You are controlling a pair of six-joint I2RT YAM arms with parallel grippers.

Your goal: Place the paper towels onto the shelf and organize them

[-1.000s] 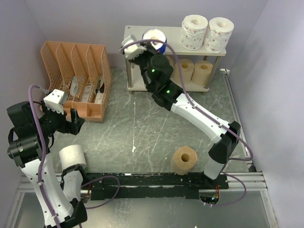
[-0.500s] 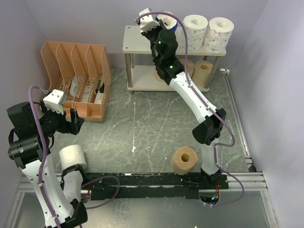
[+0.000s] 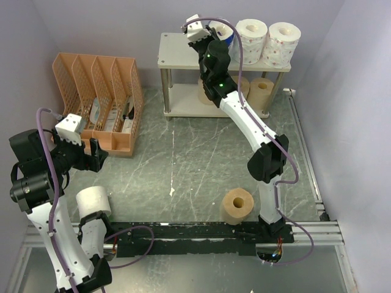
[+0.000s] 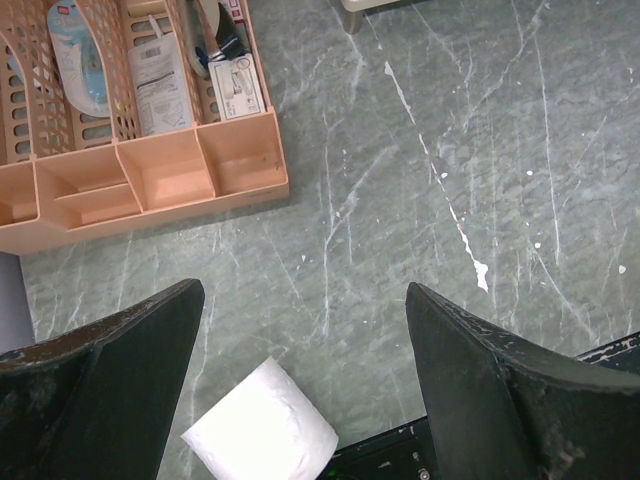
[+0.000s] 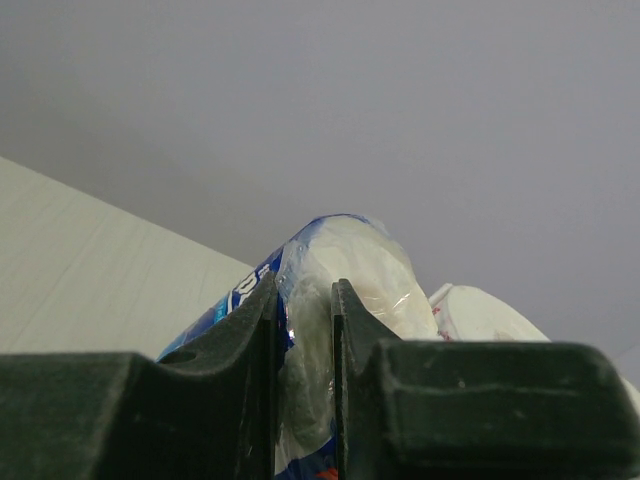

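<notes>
**Top view.** The right arm is stretched over the shelf (image 3: 177, 54). The right hand (image 3: 215, 34) is at the top board's back edge, clamped on the blue-wrapped roll (image 3: 225, 32). Judgement: the roll is being set next to the two printed rolls (image 3: 266, 41) on the same board, so the row fills from that end. Tan rolls (image 3: 261, 91) sit on the lower board, partly hidden by the arm. A loose tan roll (image 3: 237, 206) and a white roll (image 3: 93, 200) lie on the tabletop (image 3: 183, 159), well apart from the shelf. The left hand (image 3: 91, 155) hangs far from the shelf, near the orange organizer (image 3: 98, 97).

**Left wrist.** The left hand (image 4: 300, 300) is spread wide and holds nothing. It hangs above the white roll (image 4: 262, 438), probably waiting to collect it.

**Right wrist.** The fingers (image 5: 250, 330) are nearly closed and pinch the roll's wall. The blue-wrapped roll (image 5: 345, 255) shows a glossy crinkled film, blue print and a white body. One printed roll (image 5: 480, 315) is just beside it. I cannot tell whether the roll touches the board.
</notes>
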